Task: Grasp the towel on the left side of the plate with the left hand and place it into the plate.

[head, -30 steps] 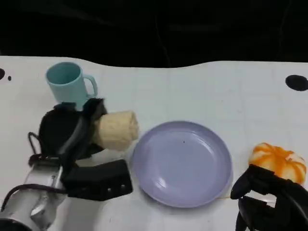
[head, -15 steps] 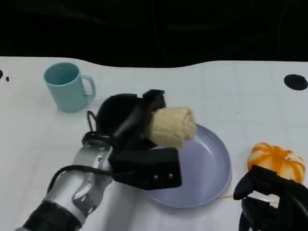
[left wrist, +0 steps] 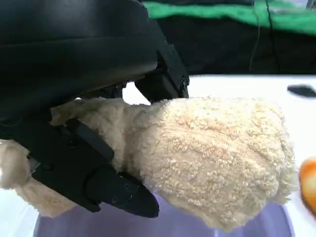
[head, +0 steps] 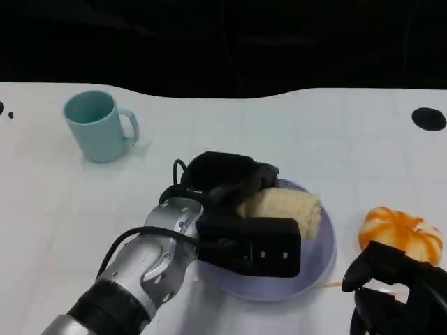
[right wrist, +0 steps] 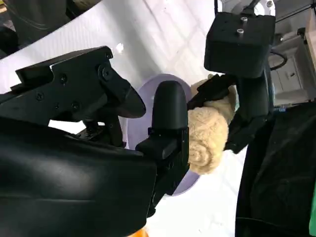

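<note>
My left hand (head: 227,180) grips a rolled cream towel (head: 283,211) and holds it over the lavender plate (head: 323,251), near the plate's middle. In the left wrist view the black fingers (left wrist: 94,173) wrap the towel (left wrist: 217,158) from both sides, with the plate (left wrist: 163,224) just beneath it. The right wrist view shows the towel (right wrist: 207,133) above the plate (right wrist: 143,98), held by the left hand (right wrist: 237,98). My right hand (head: 398,289) hovers over the table's front right, fingers closed, holding nothing.
A teal mug (head: 98,125) stands at the back left. An orange-and-white striped pumpkin-like object (head: 401,234) lies right of the plate, just behind my right hand. A black spot (head: 429,118) marks the table at the far right.
My left hand has carried the towel rightward from beside the mug to over the plate's middle, and lower toward it. The right hand has stayed put.
</note>
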Controlling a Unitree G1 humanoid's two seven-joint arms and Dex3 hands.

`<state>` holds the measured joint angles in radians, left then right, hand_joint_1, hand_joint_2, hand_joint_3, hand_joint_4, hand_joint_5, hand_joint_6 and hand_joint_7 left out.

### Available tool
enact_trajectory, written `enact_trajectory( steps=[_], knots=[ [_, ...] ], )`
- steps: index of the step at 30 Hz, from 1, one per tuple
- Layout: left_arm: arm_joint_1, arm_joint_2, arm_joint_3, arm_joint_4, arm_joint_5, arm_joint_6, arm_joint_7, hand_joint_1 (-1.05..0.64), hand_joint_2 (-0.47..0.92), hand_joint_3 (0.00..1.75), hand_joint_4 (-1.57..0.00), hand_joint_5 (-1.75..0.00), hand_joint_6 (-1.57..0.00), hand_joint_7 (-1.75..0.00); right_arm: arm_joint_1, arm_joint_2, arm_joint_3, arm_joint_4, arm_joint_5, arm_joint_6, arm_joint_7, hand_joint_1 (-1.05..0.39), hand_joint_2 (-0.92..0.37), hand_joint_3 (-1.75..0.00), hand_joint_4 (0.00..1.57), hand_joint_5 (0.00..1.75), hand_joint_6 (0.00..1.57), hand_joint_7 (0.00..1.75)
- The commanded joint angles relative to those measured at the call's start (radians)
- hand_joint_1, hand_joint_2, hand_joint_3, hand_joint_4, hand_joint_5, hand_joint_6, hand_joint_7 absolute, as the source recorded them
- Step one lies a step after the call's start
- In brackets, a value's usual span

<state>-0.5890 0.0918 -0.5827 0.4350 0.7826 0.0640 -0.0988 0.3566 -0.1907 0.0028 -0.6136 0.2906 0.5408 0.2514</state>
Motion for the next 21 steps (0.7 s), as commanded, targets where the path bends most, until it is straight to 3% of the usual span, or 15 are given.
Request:
enact_trajectory(
  steps=[1, 5, 12, 16, 21],
  knots=[
    [-0.002, 0.036, -0.012, -0.055, 0.025, 0.021, -0.047, -0.55, 0.92, 0.07, -0.38, -0.39, -0.4, -0.01, 0.002, -0.014, -0.001, -0.017, 0.001, 0.01, -0.003, -0.06, -0.74, -1.06, 0.65, 1.75, 0.47, 1.65],
    [0.017, 0.065, -0.025, -0.103, 0.049, 0.029, -0.074, -0.8, 0.92, 0.09, -0.21, -0.21, -0.18, 0.0, 0.0, -0.016, -0.003, -0.01, 0.004, 0.0, 0.005, -0.04, -0.75, -1.06, 0.64, 1.75, 0.47, 1.64],
    [0.054, 0.111, -0.009, -0.204, 0.033, 0.028, -0.131, -1.0, 0.92, 0.08, -0.11, -0.17, -0.08, 0.0, -0.002, -0.017, -0.001, -0.005, -0.002, -0.003, 0.006, -0.04, -0.75, -1.06, 0.64, 1.75, 0.47, 1.64],
    [0.093, 0.138, 0.035, -0.275, -0.021, 0.005, -0.146, -1.0, 0.92, 0.1, -0.13, -0.19, -0.09, -0.01, -0.005, -0.014, 0.005, -0.003, -0.007, -0.001, 0.002, -0.03, -0.76, -1.05, 0.64, 1.75, 0.47, 1.63],
    [0.182, 0.139, 0.153, -0.395, -0.198, 0.01, -0.197, -0.72, 0.92, 0.13, -0.28, -0.3, -0.2, -0.06, -0.013, -0.012, 0.009, -0.001, -0.01, 0.007, -0.006, -0.04, -0.76, -1.04, 0.63, 1.75, 0.47, 1.63]
  ],
)
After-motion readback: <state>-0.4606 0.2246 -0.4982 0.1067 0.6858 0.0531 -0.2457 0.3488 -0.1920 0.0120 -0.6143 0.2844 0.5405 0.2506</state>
